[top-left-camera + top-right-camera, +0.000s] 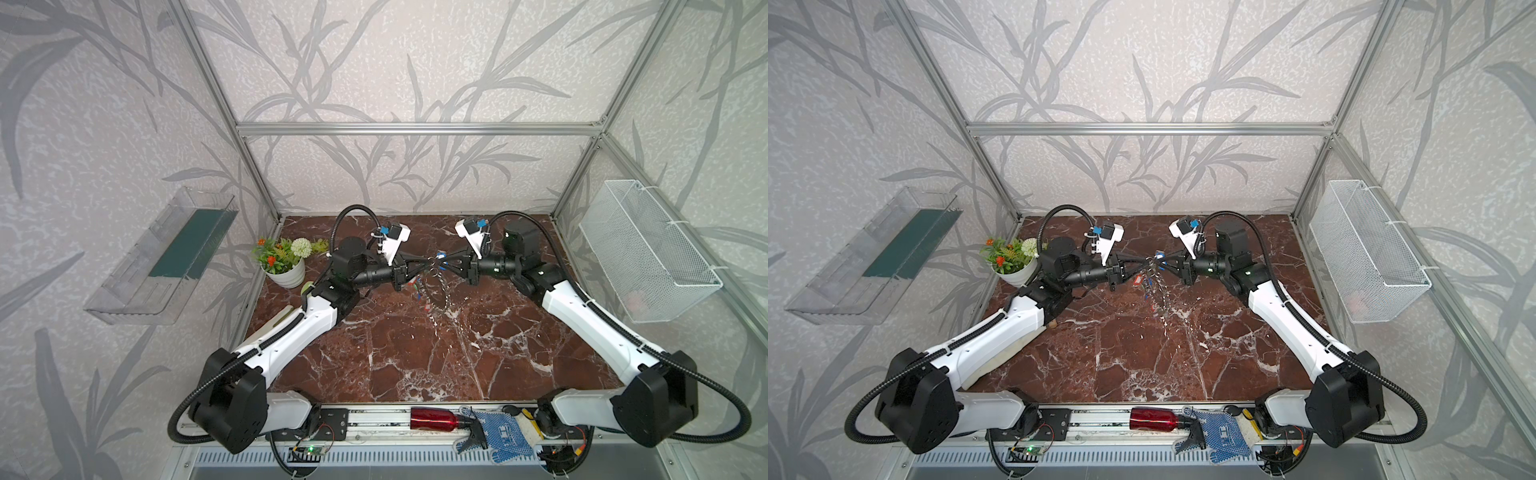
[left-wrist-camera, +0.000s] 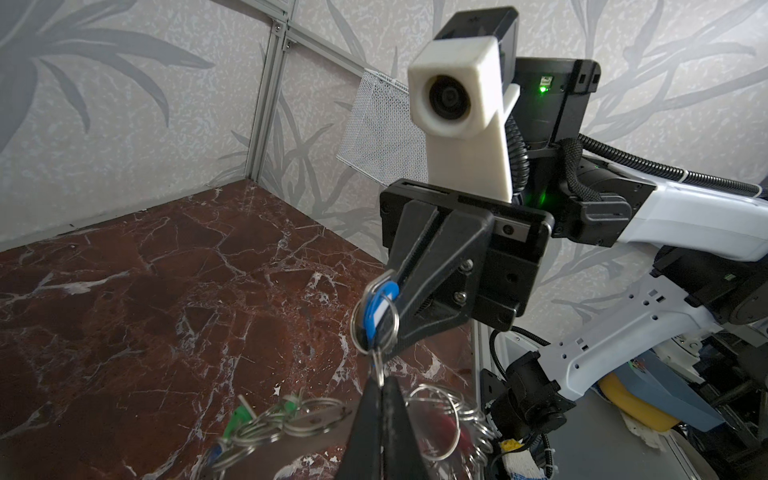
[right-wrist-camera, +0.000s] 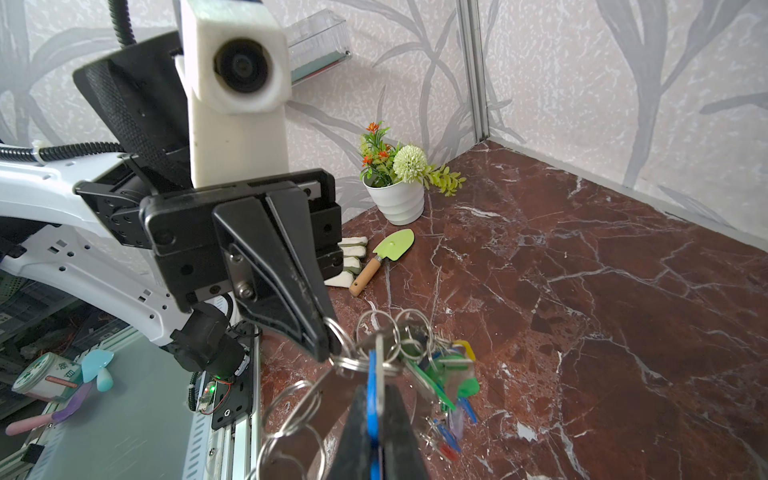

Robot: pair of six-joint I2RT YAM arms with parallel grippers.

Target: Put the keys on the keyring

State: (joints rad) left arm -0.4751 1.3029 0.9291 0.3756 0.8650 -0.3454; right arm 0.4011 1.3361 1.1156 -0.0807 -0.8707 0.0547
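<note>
Blue-tagged key (image 3: pixel 375 399) pinched in right jaws; left jaws clamp a keyring (image 3: pixel 320 411) clip; hanging keys (image 2: pixel 237 419) blurred.

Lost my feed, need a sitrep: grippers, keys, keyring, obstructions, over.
Left gripper shut on a small ring of the keyring, keyring hanging below. Right gripper shut on the blue-tagged key. Nothing in the way.

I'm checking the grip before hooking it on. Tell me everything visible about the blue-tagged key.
The blue-tagged key has an oblong blue plastic tag with a white label; a silver split ring loops around it. The right gripper is shut on the tag, holding it in the air above the marble table. The left gripper, shut on the keyring, meets that split ring. The metal blade cannot be made out.
</note>
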